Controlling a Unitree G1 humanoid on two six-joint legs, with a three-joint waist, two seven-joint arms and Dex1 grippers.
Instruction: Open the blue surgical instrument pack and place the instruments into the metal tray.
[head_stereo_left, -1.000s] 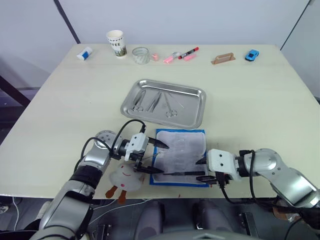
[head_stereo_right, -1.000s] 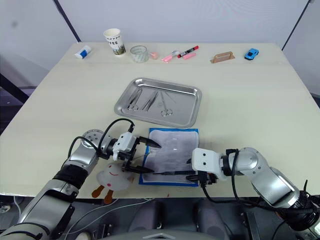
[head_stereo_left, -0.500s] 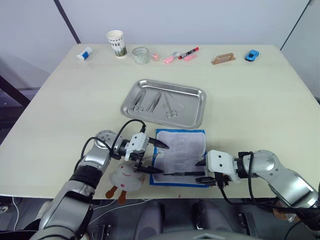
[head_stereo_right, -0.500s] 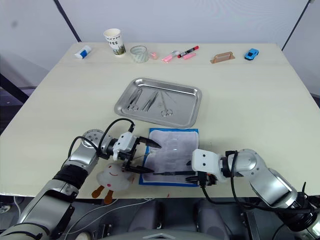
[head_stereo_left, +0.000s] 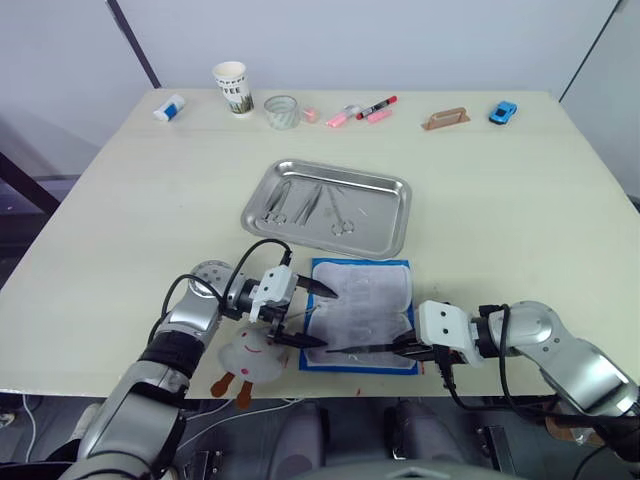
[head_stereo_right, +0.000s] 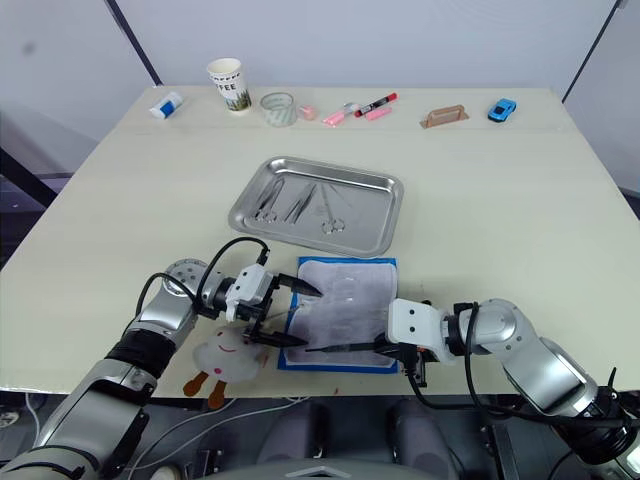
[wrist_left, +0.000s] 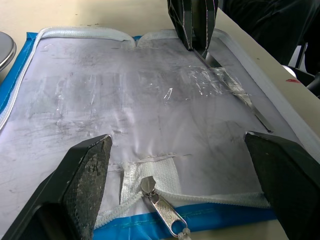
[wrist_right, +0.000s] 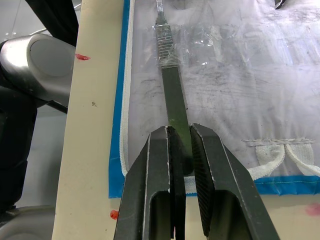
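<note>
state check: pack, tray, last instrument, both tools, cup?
blue surgical instrument pack: unzipped, lying open flat, lining up
metal tray: holds several instruments
slim instrument: lying on the pack lining, one end between the right tool's fingers
left tool: open, straddling the pack's edge
right tool: shut on the slim instrument
paper cup: upright
</note>
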